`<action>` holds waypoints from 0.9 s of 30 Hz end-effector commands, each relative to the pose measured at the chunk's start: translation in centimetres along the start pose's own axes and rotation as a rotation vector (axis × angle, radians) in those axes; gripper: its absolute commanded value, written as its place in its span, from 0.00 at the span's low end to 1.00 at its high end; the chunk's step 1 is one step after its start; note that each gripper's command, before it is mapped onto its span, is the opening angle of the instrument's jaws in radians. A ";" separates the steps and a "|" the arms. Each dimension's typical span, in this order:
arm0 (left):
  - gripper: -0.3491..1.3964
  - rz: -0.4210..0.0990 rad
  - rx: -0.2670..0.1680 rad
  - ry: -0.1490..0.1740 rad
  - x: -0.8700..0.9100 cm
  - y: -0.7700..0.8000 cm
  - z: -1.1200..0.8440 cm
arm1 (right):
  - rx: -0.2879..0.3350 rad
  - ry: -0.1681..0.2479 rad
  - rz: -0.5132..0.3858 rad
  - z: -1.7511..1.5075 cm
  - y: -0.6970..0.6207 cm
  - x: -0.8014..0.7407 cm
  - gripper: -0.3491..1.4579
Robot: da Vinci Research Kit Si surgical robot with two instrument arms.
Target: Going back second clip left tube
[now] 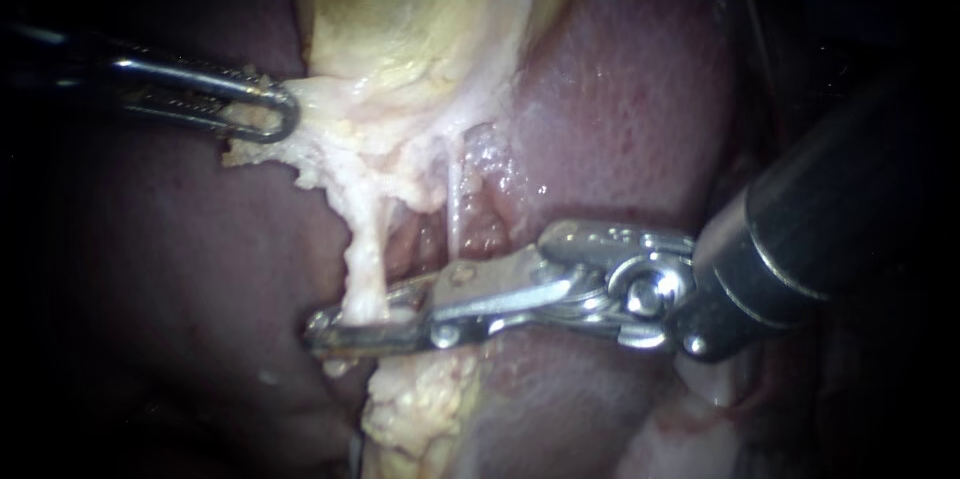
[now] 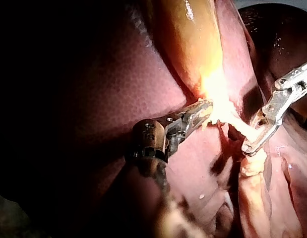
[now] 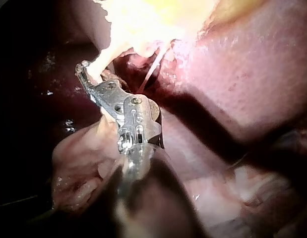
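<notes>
In the endoscope view, your left instrument (image 1: 268,111) comes in from the left, its jaws clamped on the pale tissue (image 1: 330,144) at the lower edge of the gallbladder (image 1: 420,9). Your right instrument (image 1: 355,324) lies across the liver (image 1: 620,109), jaws slightly apart, with the left tube (image 1: 365,264) running down between them. In the left wrist view, your jaws pinch that pale tissue, and the right instrument's jaws show a narrow gap around the tube. In the right wrist view, your jaw tips sit at the tube.
</notes>
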 end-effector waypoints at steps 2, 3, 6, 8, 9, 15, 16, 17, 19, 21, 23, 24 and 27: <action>0.00 0.000 0.000 0.000 0.00 0.00 0.00 | 0.001 0.000 0.001 0.00 0.00 0.00 0.00; 0.00 0.000 0.000 0.000 0.00 0.00 0.00 | 0.018 -0.006 0.002 -0.01 0.01 -0.01 0.00; 0.00 0.000 0.000 0.000 0.00 0.00 0.00 | 0.049 0.007 0.001 0.00 0.04 -0.03 0.30; 0.00 0.000 -0.001 0.000 0.01 0.00 -0.01 | 0.058 0.035 0.000 0.02 0.08 -0.04 0.42; 0.00 0.000 -0.001 0.000 0.01 0.00 -0.01 | 0.065 0.054 -0.001 0.03 0.10 -0.05 0.44; 0.00 0.000 -0.002 -0.001 0.01 0.01 -0.03 | 0.075 0.076 -0.007 0.07 0.25 -0.15 0.46; 0.00 -0.001 -0.002 -0.001 0.01 0.02 -0.04 | 0.074 0.079 -0.008 0.09 0.29 -0.16 0.46; 0.00 -0.001 -0.002 -0.001 0.01 0.02 -0.04 | 0.074 0.082 -0.010 0.11 0.33 -0.19 0.47; 0.00 -0.001 -0.002 -0.001 0.02 0.03 -0.04 | 0.067 0.095 -0.014 0.16 0.46 -0.25 0.47; 0.00 -0.002 -0.002 -0.001 0.02 0.04 -0.05 | 0.048 0.100 -0.036 0.21 0.59 -0.32 0.47; 0.00 -0.003 -0.002 -0.001 0.03 0.05 -0.05 | 0.026 0.106 -0.058 0.25 0.74 -0.39 0.47; 0.00 -0.003 -0.002 -0.001 0.03 0.05 -0.06 | 0.016 0.108 -0.071 0.27 0.81 -0.43 0.47; 0.00 -0.004 -0.003 -0.001 0.04 0.06 -0.07 | -0.013 0.115 -0.103 0.27 0.99 -0.50 0.47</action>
